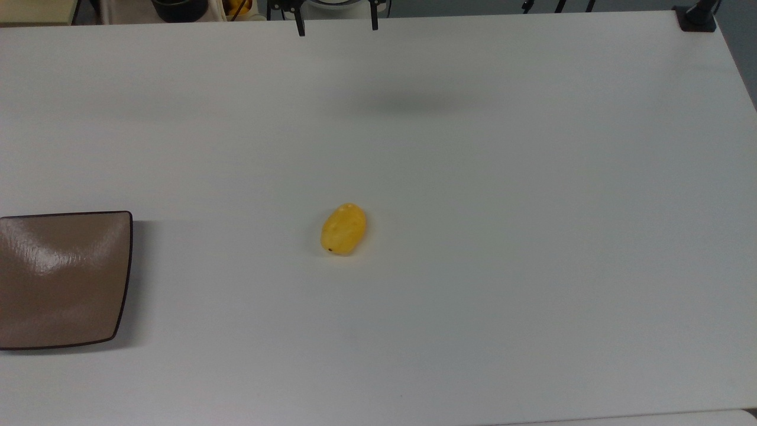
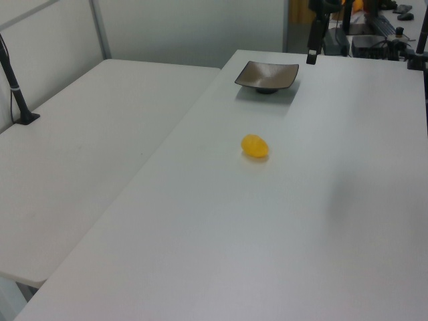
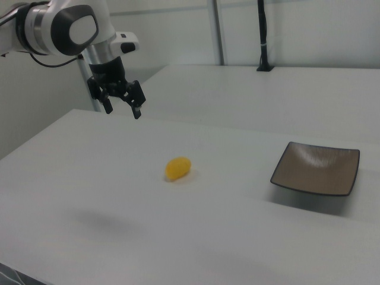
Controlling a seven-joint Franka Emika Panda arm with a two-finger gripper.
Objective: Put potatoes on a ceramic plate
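Open-fingered, our gripper (image 3: 123, 103) hangs empty above the white table (image 1: 473, 177), well apart from the yellow potato (image 1: 343, 229) lying mid-table. We see the brown square ceramic plate (image 1: 59, 278) empty, well away at the top view's left edge.

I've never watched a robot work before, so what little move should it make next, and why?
Probably bring the gripper over and down toward the potato. The gripper hangs open and empty above the table, well apart from the potato, which lies off the brown plate.
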